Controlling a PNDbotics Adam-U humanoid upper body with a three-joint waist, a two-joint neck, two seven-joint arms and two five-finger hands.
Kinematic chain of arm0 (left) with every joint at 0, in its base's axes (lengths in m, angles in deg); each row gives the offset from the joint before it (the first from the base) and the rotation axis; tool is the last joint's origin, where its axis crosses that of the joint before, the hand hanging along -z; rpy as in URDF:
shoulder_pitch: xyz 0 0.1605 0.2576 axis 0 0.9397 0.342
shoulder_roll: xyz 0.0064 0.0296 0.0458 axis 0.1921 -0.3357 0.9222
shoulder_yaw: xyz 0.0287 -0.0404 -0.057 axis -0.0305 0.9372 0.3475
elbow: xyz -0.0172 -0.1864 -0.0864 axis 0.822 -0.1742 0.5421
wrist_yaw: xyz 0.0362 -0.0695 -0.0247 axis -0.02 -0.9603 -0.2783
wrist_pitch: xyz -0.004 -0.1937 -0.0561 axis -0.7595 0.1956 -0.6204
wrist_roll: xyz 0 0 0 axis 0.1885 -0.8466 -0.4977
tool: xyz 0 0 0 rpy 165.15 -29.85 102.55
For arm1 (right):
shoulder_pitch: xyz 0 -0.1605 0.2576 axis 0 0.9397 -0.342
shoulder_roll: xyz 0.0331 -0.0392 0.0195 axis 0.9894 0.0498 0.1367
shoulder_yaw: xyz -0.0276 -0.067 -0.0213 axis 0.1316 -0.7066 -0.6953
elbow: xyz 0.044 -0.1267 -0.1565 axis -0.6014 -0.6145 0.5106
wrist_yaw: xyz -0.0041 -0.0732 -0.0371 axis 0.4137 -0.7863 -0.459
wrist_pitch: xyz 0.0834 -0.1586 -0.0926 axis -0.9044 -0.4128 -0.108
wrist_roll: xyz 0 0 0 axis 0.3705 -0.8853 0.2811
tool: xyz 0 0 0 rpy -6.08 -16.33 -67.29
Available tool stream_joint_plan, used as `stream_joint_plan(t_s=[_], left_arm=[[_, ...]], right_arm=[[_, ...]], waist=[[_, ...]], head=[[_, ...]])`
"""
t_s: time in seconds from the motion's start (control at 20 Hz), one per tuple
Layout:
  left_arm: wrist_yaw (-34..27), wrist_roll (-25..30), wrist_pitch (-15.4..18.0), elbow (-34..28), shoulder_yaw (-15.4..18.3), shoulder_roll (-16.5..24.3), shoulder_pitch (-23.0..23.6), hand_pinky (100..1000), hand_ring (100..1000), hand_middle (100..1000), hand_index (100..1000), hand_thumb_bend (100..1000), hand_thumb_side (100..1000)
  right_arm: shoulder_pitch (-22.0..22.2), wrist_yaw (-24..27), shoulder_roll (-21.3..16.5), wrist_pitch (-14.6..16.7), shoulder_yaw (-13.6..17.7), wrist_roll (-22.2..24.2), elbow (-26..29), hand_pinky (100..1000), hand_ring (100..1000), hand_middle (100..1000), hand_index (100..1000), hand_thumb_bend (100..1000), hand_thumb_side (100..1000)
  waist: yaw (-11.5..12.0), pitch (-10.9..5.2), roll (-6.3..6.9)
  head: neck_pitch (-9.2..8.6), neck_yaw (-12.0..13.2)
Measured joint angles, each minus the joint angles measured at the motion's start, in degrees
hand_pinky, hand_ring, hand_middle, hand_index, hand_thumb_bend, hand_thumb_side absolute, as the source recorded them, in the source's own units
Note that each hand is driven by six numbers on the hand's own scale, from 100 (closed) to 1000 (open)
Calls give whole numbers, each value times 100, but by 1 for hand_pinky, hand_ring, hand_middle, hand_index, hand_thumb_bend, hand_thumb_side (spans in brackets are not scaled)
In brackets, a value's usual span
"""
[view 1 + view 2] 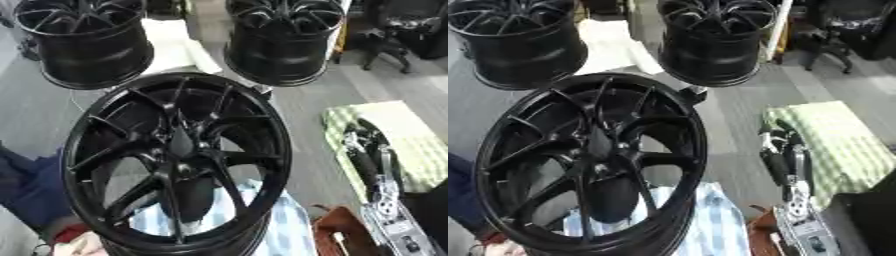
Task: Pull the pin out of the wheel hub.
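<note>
A large black multi-spoke wheel hub [175, 160] stands tilted in the middle of the view, its face turned toward me. I cannot make out a pin at its centre [181, 145]. My right hand [372, 155] moves apart from the wheel at the right, over a green checked cloth, with its fingers pointing up and relaxed and nothing in them. Its silver-jointed arm [389, 220] runs down to the lower right corner. My left hand shows in neither view.
Two more black wheel hubs [83, 42] [284, 40] stand behind the big one. A blue-and-white checked cloth [284, 230] lies under it. The green checked cloth [842, 145] covers the right side. A person's blue sleeve [26, 190] is at the lower left. A brown object [337, 232] sits beside my arm.
</note>
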Motion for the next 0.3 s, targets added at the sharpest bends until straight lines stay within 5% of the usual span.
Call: stream_joint_plan(t_s=[0.3], left_arm=[[4, 15, -9, 14, -4, -1, -1, 688, 1000, 648, 802, 100, 861]], right_arm=[[46, -1, 1, 59, -108, 183, 24, 717, 635, 648, 864, 176, 580]], waist=[[3, 8, -11]], head=[[0, 82]])
